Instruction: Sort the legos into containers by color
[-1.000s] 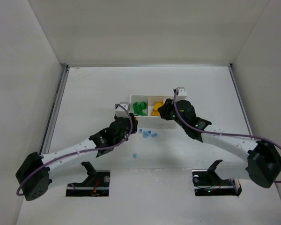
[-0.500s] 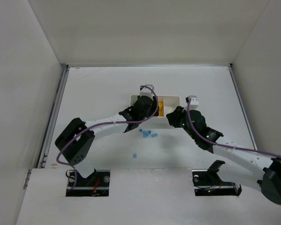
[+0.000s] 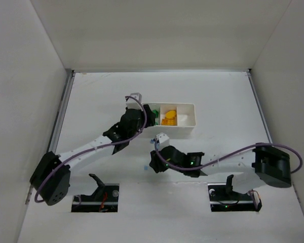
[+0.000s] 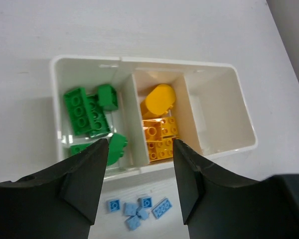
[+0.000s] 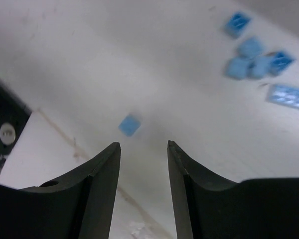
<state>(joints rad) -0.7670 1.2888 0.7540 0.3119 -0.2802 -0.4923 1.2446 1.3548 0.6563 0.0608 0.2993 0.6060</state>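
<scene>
Tiny light blue plastic lego bricks (image 4: 137, 208) aren't sorted yet. A small cluster sits on the white bench (image 4: 139, 30) just beside the near wall of the shallow white three-compartment plastic tray (image 4: 179, 63). One stray blue brick (image 5: 129, 125) lies well apart, right in front of the right end effector (image 5: 143, 147), whose fingers are apart and hold nothing. Left end effector (image 4: 139, 149) hovers above the tray, also spread and empty. Green bricks (image 4: 82, 109) and yellow-orange bricks (image 4: 159, 134) are binned already. The blue ones look feather-light, rigid and slick, so I'd pinch the flat sides. Clustered neighbours would crowd any grab.
</scene>
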